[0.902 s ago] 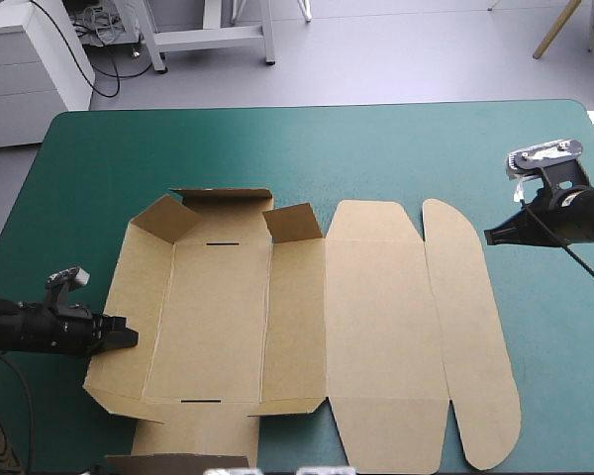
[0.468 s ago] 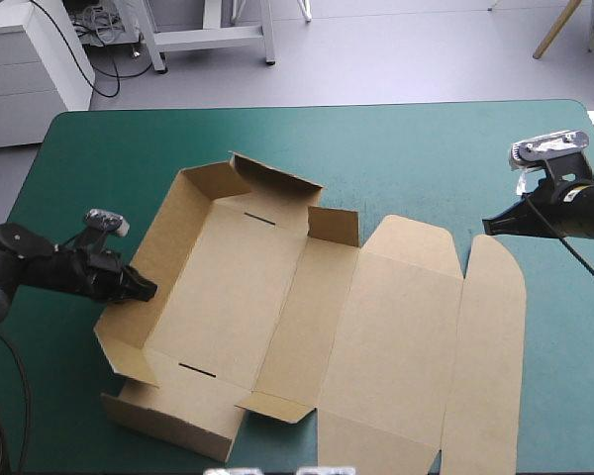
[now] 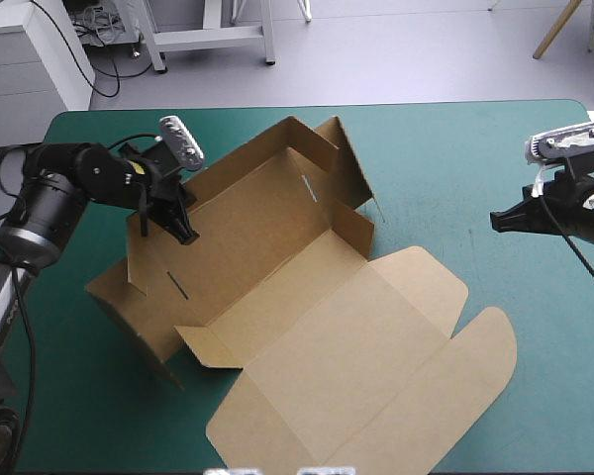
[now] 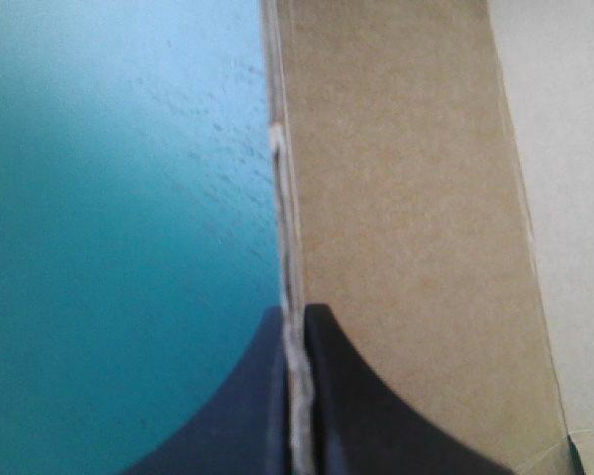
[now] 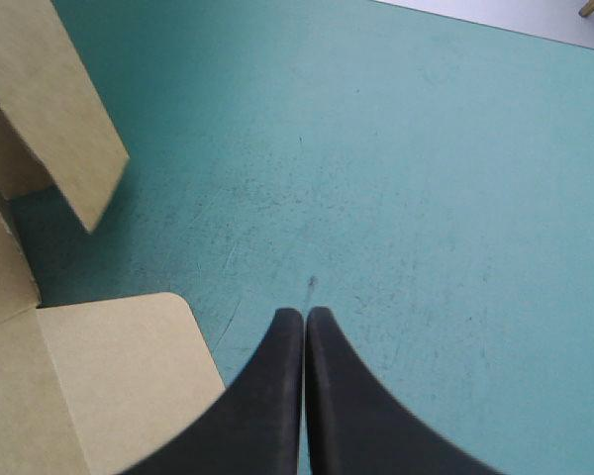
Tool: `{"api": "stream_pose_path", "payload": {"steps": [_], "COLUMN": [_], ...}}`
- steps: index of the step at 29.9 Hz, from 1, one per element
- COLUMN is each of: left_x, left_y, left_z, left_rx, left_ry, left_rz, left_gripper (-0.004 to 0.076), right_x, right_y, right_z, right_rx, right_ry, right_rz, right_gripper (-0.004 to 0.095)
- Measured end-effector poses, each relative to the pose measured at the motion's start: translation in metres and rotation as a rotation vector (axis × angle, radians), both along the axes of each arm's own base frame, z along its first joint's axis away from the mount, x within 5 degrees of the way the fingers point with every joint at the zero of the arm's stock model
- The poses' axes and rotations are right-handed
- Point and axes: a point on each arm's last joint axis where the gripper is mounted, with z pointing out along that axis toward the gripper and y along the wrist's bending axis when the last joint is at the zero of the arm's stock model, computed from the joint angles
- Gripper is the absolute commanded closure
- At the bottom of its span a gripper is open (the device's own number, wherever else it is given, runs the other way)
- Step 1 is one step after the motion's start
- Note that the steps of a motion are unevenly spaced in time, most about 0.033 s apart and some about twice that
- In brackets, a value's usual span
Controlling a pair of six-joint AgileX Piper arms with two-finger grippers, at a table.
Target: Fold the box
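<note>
The brown box point(image 3: 307, 327) lies skewed across the middle of the table. Its tray part is tilted up at the far left, with walls and end flaps raised, and its lid panels lie flat toward the near right. My left gripper point(image 3: 183, 230) is shut on the tray's long left wall. In the left wrist view the board's edge point(image 4: 287, 198) runs between the gripper's point(image 4: 295, 332) nearly closed fingers. My right gripper point(image 3: 496, 220) is shut and holds nothing. It hovers over the bare cover near the right edge, apart from the box. In the right wrist view a raised flap point(image 5: 49, 109) and the lid's corner point(image 5: 109, 396) lie off to one side of the right gripper point(image 5: 304, 317).
Bare teal-green cover point(image 3: 465, 158) stretches between the box and the right arm and along the far edge. A white cabinet point(image 3: 30, 59) stands on the floor beyond the table's far left corner.
My left gripper took hold of the left wall and rose toward the far left. The box, earlier flat, has swung round with its tray tilted up. The right gripper barely moved.
</note>
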Motion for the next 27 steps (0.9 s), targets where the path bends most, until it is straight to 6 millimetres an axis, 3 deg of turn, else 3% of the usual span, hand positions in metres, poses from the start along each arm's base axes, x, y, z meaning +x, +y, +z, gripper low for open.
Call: {"api": "stream_pose_path", "payload": {"steps": [10, 27], "left_x": [-0.004, -0.030], "left_y": [-0.079, -0.129], "left_z": [-0.007, -0.004], "left_rx": [0.261, 0.333], "left_ry": [-0.256, -0.447], "left_rz": [-0.484, -0.765], "left_gripper": [0.0734, 0.0734], "right_x": [-0.017, -0.019], "right_y": [0.002, 0.004], "right_z": [0.012, 0.010], "right_rx": [0.015, 0.042], "right_ry": [-0.052, -0.029], "right_rz": [-0.010, 0.001], "right_gripper": [0.0922, 0.0922]}}
